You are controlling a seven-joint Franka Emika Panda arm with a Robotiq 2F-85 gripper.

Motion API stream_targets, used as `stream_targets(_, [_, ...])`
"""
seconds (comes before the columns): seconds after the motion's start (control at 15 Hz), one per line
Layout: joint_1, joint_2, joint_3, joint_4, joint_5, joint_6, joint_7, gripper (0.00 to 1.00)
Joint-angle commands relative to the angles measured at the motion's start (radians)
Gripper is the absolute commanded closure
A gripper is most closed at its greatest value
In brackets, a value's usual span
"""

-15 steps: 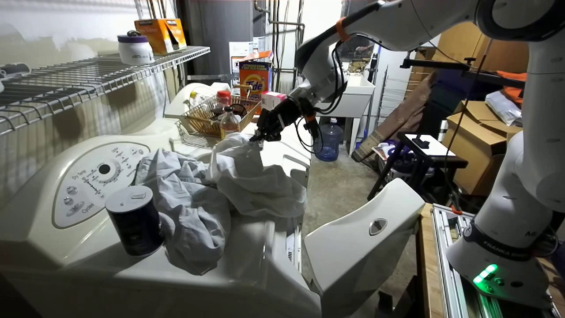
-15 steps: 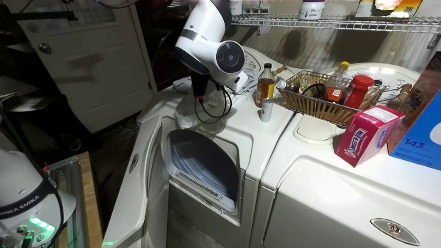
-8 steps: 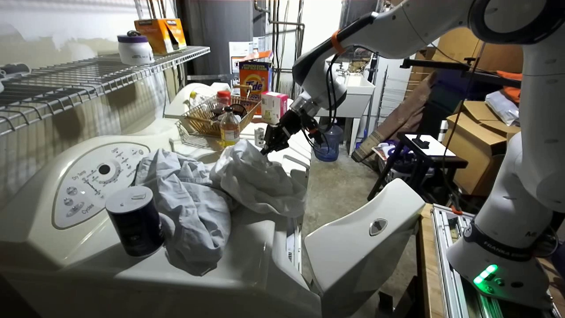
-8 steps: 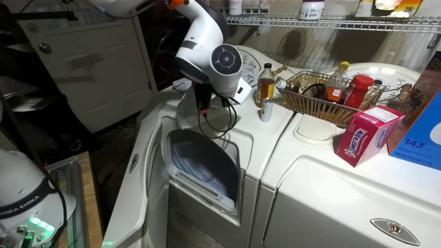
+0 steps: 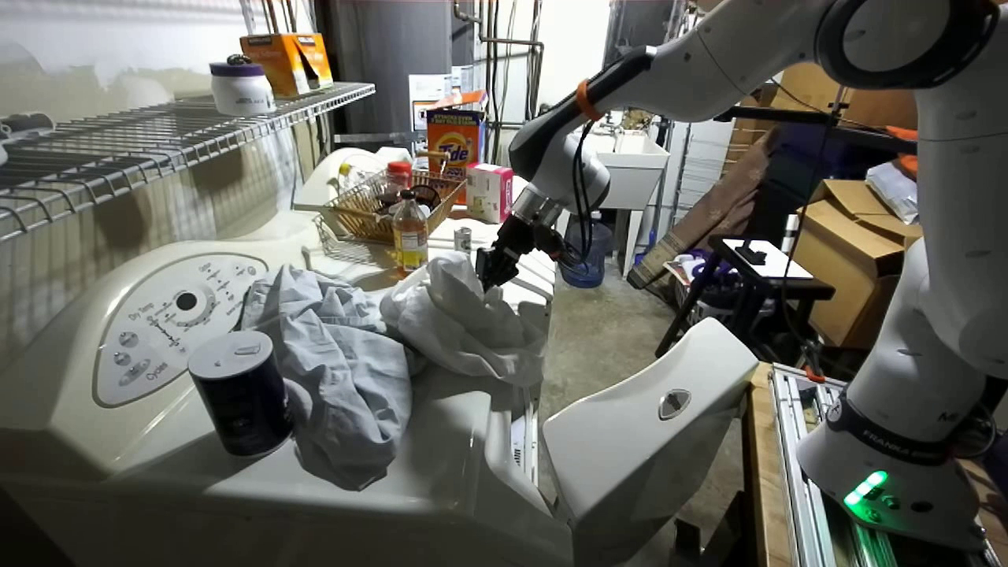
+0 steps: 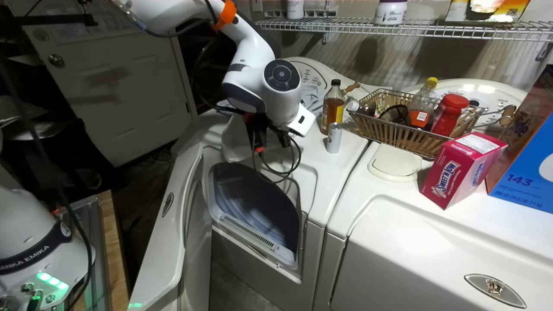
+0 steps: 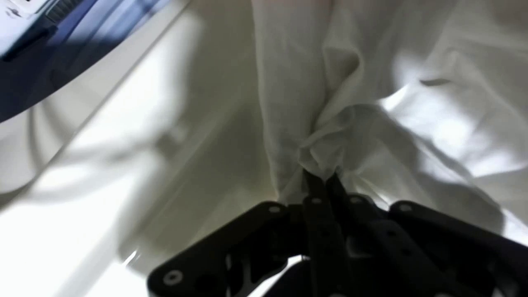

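My gripper (image 5: 483, 285) is over the top of a white machine and is shut on a bunched fold of white cloth (image 5: 480, 335). In the wrist view the two black fingertips (image 7: 324, 178) pinch the white cloth (image 7: 295, 82), which spreads out beyond them. A grey-blue cloth (image 5: 346, 386) lies crumpled beside the white cloth, towards the control panel. In an exterior view my arm hides the fingertips and most of the white cloth (image 6: 233, 142). The machine's front opening (image 6: 255, 211) is below the cloth, with its door (image 6: 173, 224) swung open.
A dark canister (image 5: 240, 398) stands by the grey-blue cloth. A bottle (image 5: 409, 234), a small can (image 6: 334, 138) and a wire basket (image 6: 402, 131) stand behind the gripper. A pink box (image 6: 463, 170) is on the neighbouring machine. A wire shelf (image 5: 165, 146) runs along the wall.
My gripper has moved down and away from the bottle, towards the machine's front. The held part of the white cloth has come down with it and bunched up. The grey-blue cloth has not moved.
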Motion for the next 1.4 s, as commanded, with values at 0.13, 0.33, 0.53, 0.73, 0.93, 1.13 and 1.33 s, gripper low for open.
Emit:
stream_targets(0.13, [-0.022,0.012,0.037,0.011,-0.098,0.033,0.060,0.70])
stream_targets(0.33, [-0.035,-0.061,0.057,-0.005,-0.085,-0.020,0.067,0.52])
stream_targets(0.53, [-0.012,-0.167,0.041,-0.046,-0.165,-0.008,0.136,0.31])
stream_targets(0.73, [0.004,-0.285,0.034,-0.082,-0.285,0.003,0.234,0.11])
stream_targets(0.93, [0.020,-0.367,0.054,-0.103,-0.400,-0.096,0.311,0.00])
stream_targets(1.13, [0.062,-0.383,0.086,-0.113,-0.566,-0.145,0.412,0.00])
stream_targets(1.33, [0.102,-0.359,0.117,-0.117,-0.767,-0.078,0.525,0.00])
